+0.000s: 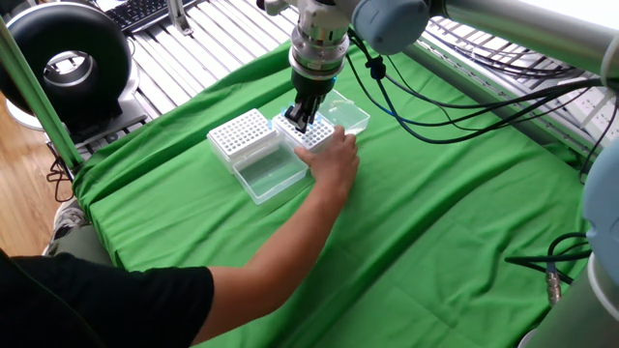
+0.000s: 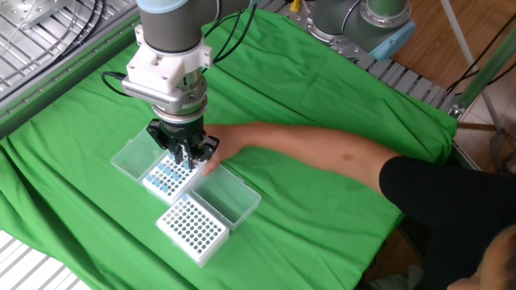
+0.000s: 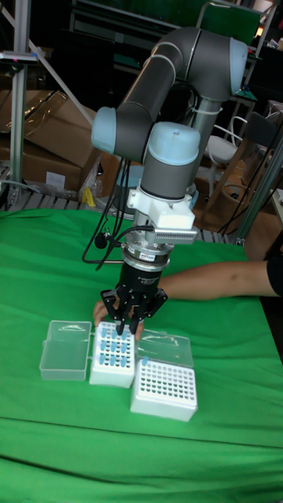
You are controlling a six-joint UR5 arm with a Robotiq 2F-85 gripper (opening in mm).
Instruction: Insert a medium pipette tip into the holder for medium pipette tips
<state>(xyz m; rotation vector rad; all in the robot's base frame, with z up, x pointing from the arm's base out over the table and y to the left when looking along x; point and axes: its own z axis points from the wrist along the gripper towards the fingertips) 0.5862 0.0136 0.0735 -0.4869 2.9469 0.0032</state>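
Observation:
My gripper (image 1: 302,119) (image 2: 187,161) (image 3: 126,324) points straight down over the holder for medium pipette tips (image 1: 316,134) (image 2: 164,177) (image 3: 110,358), a white rack with several blue tips in it. The fingertips sit just above the rack's top, partly open. A person's hand (image 1: 337,159) (image 2: 234,141) holds the rack's side, right beside my fingers.
A second white rack with one blue tip in its corner hole stands next to the holder, its clear lid (image 1: 271,172) (image 2: 226,197) open. The holder's own clear lid (image 1: 348,114) (image 2: 133,155) lies open. The person's forearm (image 1: 261,261) crosses the green cloth.

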